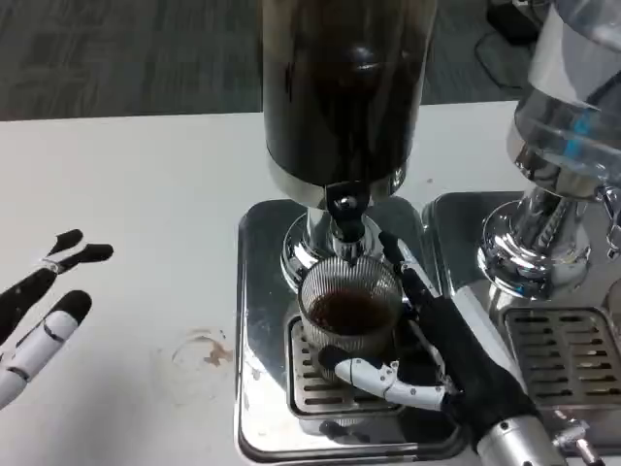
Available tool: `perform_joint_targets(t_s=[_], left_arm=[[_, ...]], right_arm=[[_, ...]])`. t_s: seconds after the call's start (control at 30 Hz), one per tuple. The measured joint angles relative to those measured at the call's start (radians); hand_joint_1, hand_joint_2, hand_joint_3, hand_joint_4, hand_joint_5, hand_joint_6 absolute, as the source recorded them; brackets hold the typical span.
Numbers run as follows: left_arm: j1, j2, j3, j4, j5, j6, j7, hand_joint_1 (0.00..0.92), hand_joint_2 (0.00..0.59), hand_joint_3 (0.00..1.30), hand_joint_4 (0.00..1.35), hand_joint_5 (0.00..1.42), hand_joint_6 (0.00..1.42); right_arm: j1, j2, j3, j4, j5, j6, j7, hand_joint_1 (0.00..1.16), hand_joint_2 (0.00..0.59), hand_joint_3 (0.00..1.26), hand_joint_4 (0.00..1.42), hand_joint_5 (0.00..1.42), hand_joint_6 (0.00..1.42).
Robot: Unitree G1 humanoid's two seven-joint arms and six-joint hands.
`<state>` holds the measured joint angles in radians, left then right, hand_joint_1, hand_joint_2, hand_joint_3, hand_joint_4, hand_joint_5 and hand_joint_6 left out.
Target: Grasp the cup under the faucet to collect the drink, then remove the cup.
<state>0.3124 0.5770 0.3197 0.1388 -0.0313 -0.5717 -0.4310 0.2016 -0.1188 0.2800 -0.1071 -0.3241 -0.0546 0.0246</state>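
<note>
Ribbed clear glass cup (349, 313), part-full of dark drink: fragile, slippery, spillable. Right hand open low around the wall, not yet clasping (437, 364); left hand (44, 311) spread, empty.

Black-and-white robot hand (441, 364); silver forearm (519, 442)

The cup (349, 311) is clear ribbed glass with dark brown drink in it. The dispenser (340, 87) above holds near-black liquid over a shiny chrome base (267, 340). The right hand (437, 359) is black with white fingers (374, 374). The desk (126, 175) is white, with a faint brown stain (204, 351).
</note>
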Motion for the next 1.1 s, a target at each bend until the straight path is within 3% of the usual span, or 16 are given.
perform_joint_targets(t_s=[0.5, 0.83, 1.1], left_arm=[[-0.002, 0.033, 0.015, 0.000, -0.019, 0.018, -0.028, 0.000, 0.256, 0.25, 0.00, 0.00, 0.00], [0.000, 0.056, 0.024, 0.000, -0.038, 0.018, -0.042, 0.000, 0.255, 0.26, 0.00, 0.01, 0.00], [0.008, 0.056, 0.027, 0.000, -0.043, 0.021, -0.046, 0.000, 0.257, 0.27, 0.00, 0.01, 0.00]], right_arm=[[0.015, 0.065, 0.004, 0.055, 0.007, -0.054, -0.072, 0.88, 0.145, 0.05, 0.17, 0.24, 0.46], [0.019, 0.066, 0.017, 0.061, 0.007, -0.069, -0.069, 0.89, 0.145, 0.06, 0.18, 0.29, 0.51], [0.018, 0.070, 0.021, 0.062, 0.005, -0.070, -0.069, 0.89, 0.145, 0.07, 0.28, 0.37, 0.57]])
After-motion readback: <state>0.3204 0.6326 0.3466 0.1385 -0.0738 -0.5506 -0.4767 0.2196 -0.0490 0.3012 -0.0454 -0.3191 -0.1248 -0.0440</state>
